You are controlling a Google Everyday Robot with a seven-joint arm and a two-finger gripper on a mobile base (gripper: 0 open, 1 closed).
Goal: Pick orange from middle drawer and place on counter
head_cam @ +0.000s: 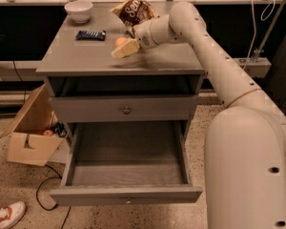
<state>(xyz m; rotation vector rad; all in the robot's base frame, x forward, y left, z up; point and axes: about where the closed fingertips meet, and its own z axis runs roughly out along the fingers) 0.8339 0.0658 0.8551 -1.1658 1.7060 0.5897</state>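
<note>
At the lower left corner a white sneaker (2, 214) lies on the speckled floor, and the robot's pale body (248, 175) fills the lower right. In the lower centre the middle drawer (128, 173) stands pulled out, its grey tray bare. A cardboard box (31, 137) sits on the floor at the left, beside the cabinet. Above the open tray is a closed drawer front (126, 109) with a round knob. On the grey table (76, 56) the hand (124, 47) sits low at the upper centre, with the orange (120, 41) right against it; whether it grips the fruit or has let go, I cannot tell. Farther back lie a dark candy bar (90, 34), a chip bag (136, 11) and a white bowl (79, 9).
</note>
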